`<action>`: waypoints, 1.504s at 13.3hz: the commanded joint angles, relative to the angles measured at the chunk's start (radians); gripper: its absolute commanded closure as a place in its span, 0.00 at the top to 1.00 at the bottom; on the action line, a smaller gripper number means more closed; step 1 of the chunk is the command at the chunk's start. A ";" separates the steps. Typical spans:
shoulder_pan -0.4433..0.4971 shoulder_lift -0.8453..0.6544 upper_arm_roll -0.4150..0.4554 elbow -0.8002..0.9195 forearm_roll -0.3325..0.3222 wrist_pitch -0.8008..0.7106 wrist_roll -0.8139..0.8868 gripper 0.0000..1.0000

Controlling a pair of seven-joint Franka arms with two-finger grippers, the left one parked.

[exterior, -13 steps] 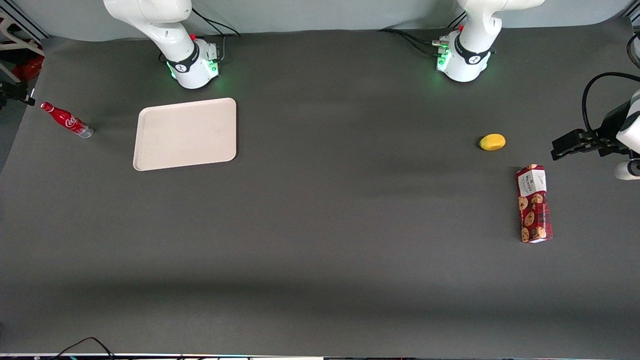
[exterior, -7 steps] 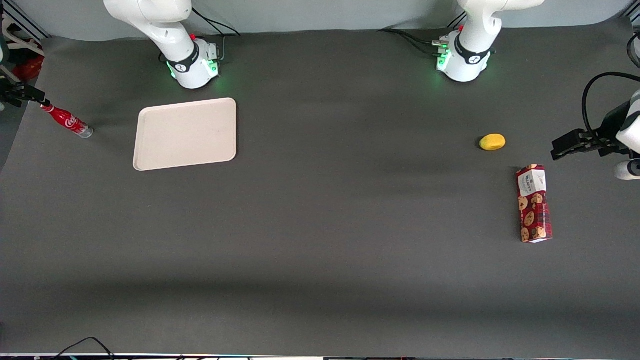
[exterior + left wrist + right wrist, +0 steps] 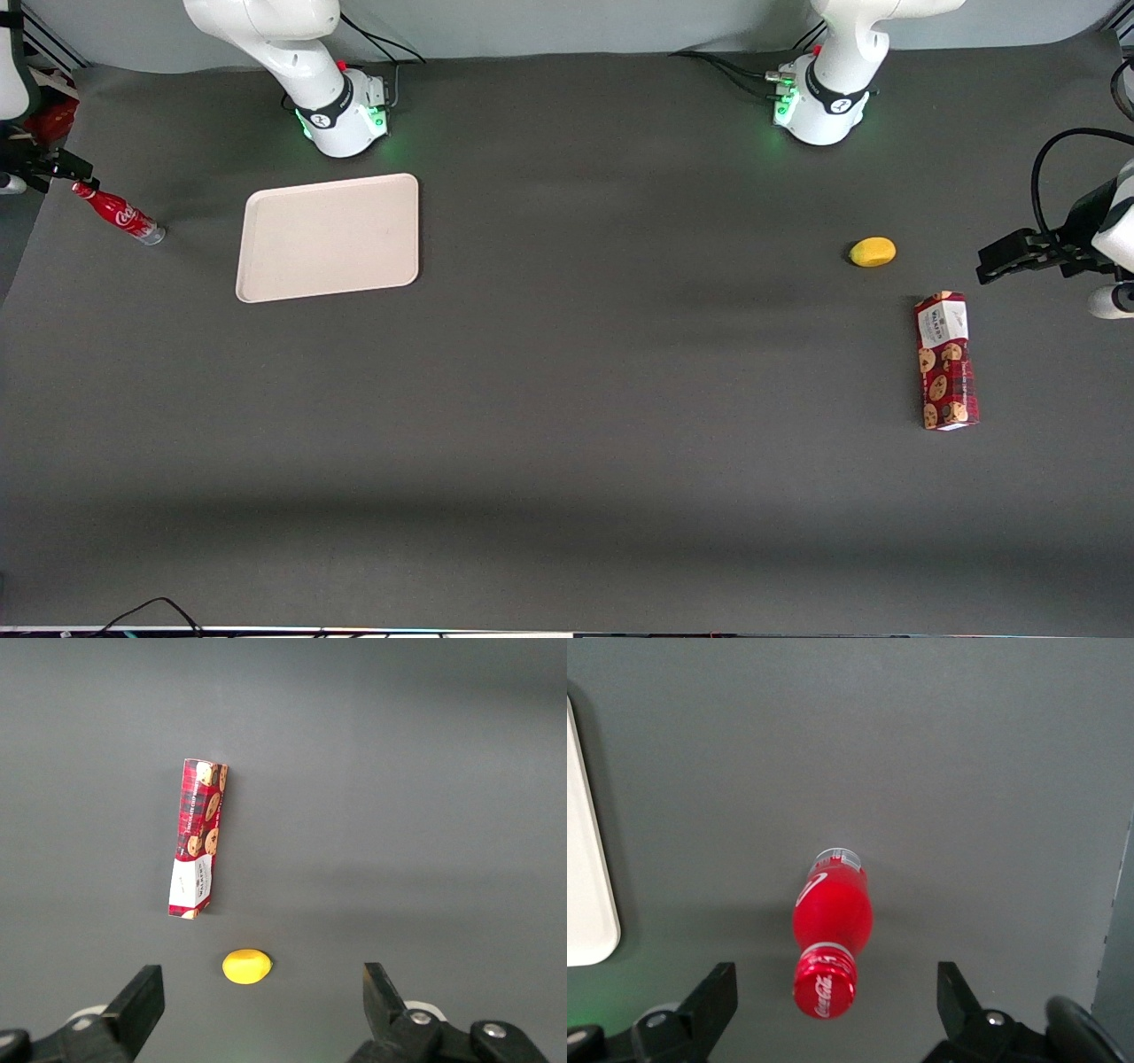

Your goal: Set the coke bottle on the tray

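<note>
The coke bottle (image 3: pixel 120 213) stands upright on the dark mat at the working arm's end of the table, beside the tray (image 3: pixel 328 237) with a gap of bare mat between them. From above I see its red cap and body (image 3: pixel 833 917). My right gripper (image 3: pixel 69 167) hangs over the bottle's cap, open, one finger on each side of the cap and well clear of it (image 3: pixel 837 992). Nothing is held. One rounded corner of the cream tray (image 3: pixel 586 868) shows in the right wrist view.
A yellow fruit (image 3: pixel 873 252) and a red cookie box (image 3: pixel 946 361) lie toward the parked arm's end of the table. The mat's edge (image 3: pixel 1118 904) runs close to the bottle. The two arm bases (image 3: pixel 341 115) stand farther from the front camera than the tray.
My right gripper has come in from the table's edge and now sits over the bottle's cap. The bottle and tray have not moved.
</note>
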 commanded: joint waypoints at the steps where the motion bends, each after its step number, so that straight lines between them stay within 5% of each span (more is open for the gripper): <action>1: -0.001 -0.009 -0.014 -0.027 -0.023 0.047 -0.020 1.00; 9: -0.001 0.017 -0.047 -0.047 -0.013 0.103 -0.069 0.99; 16: 0.001 0.036 -0.047 -0.056 -0.005 0.133 -0.069 0.86; 20: 0.011 0.039 -0.045 -0.058 0.031 0.133 -0.062 0.68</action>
